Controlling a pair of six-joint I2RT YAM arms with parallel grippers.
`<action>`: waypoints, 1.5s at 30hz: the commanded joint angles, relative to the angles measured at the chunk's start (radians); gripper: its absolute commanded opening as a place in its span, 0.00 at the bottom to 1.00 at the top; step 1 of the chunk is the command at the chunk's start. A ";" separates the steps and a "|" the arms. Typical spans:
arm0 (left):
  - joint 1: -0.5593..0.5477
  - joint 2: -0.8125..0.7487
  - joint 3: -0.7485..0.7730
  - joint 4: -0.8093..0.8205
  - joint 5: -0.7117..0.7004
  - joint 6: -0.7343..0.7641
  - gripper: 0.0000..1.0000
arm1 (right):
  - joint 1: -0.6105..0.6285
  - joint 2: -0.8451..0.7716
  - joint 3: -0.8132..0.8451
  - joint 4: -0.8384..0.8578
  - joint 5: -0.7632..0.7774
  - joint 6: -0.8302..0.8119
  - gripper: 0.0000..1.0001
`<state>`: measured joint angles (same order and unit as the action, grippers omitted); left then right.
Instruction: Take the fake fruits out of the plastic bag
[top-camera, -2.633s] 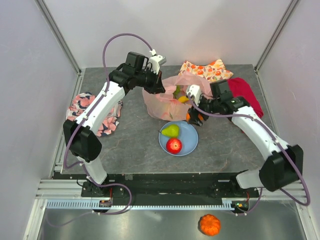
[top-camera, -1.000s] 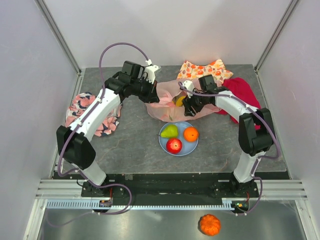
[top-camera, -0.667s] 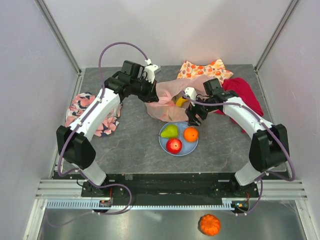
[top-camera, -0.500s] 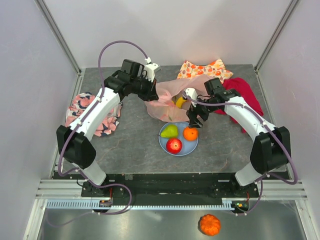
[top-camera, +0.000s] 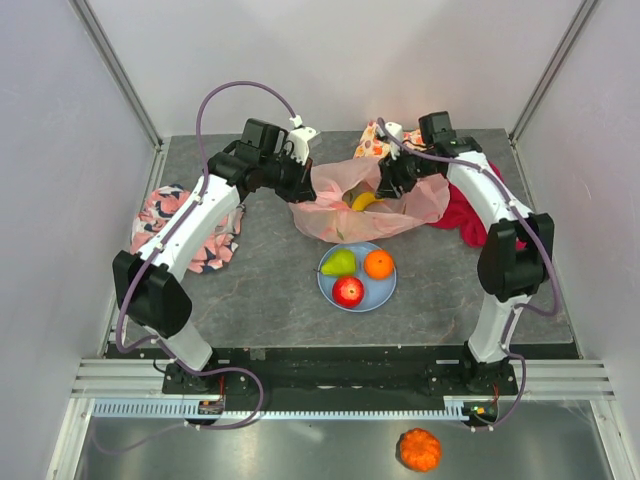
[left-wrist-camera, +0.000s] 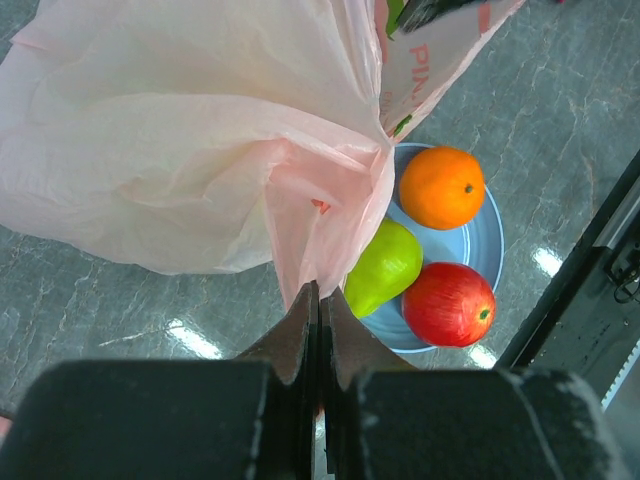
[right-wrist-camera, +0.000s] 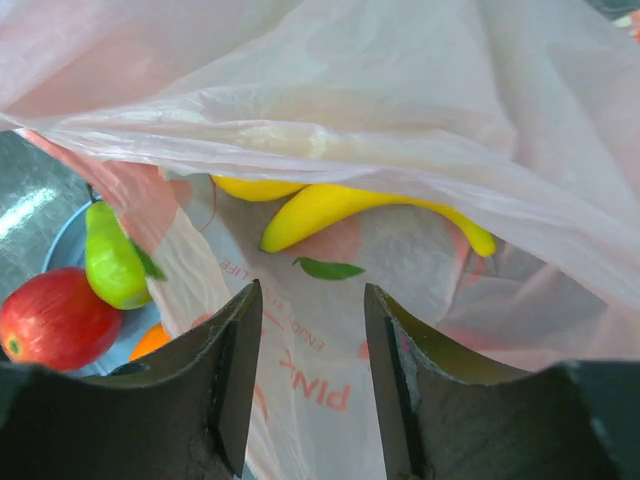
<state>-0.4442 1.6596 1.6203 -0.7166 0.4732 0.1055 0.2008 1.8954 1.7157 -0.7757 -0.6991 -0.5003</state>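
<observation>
Banana (right-wrist-camera: 340, 207) is lying just ahead of the parted, empty right jaws, lengthwise across their gap; left jaws are clenching the bag (left-wrist-camera: 180, 130).

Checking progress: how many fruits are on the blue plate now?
3: the pear at the plate's left, the orange at its right, the apple at its near edge. A banana lies in the bag; more may hide there.

Overhead camera looks down; close wrist cameras share the plastic bag (left-wrist-camera: 180, 130)
</observation>
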 joint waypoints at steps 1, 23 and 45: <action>0.006 -0.020 0.016 -0.003 0.012 0.028 0.02 | 0.072 -0.018 -0.074 0.074 0.082 -0.066 0.52; 0.009 0.012 0.033 -0.003 0.004 0.031 0.02 | 0.158 0.045 -0.142 0.328 0.377 -0.118 0.62; 0.009 0.045 0.069 -0.004 0.016 0.033 0.02 | 0.111 0.424 0.223 0.027 0.247 -0.354 0.51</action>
<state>-0.4397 1.6997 1.6436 -0.7231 0.4732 0.1062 0.3256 2.2993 1.9347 -0.6235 -0.3733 -0.8093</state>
